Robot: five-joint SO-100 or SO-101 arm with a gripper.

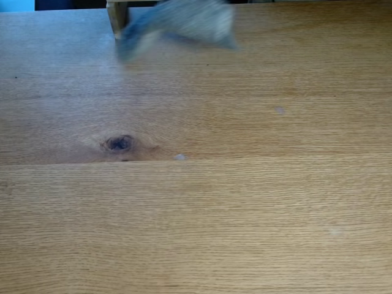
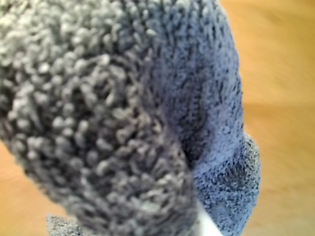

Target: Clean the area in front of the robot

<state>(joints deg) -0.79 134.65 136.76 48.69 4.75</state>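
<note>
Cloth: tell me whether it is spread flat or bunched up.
Bunched. In the fixed view the cloth is a blurred, lumpy wad at the table's far edge; the wrist view shows rounded folds filling the frame. Whether it touches the table cannot be told.

Wrist view: only a small white sliver of the gripper shows at the bottom edge; jaw position hidden.

cloth motion-blurred, hand hidden behind cloth
</note>
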